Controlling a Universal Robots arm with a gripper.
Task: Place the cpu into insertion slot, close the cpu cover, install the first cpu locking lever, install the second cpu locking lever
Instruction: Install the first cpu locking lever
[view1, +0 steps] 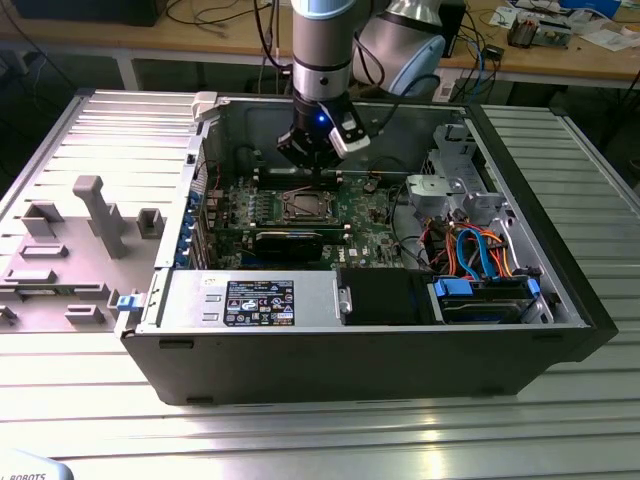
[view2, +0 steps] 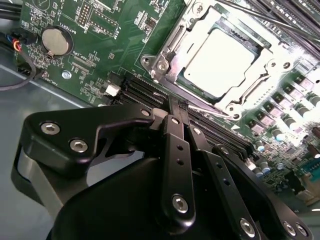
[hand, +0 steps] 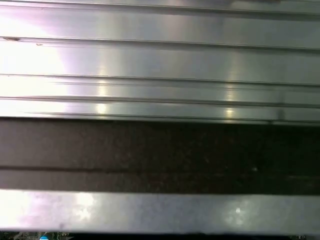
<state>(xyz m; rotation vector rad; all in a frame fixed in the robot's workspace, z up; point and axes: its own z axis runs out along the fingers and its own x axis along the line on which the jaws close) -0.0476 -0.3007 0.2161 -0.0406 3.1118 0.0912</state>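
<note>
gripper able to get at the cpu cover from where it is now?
Probably yes. The gripper hangs just beside the cpu cover, which lies flat around the cpu; in the second wrist view nothing stands between them, fingers together.

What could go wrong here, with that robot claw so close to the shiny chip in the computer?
1. The gripper hangs right at the row of memory slots beside the insertion slot; a small slip could knock them.
2. The cpu sits in the slot with the cpu cover over it; a push off-centre might bend that thin frame.
3. Loose cables lie inside the case, and the arm could perhaps snag them.
</note>
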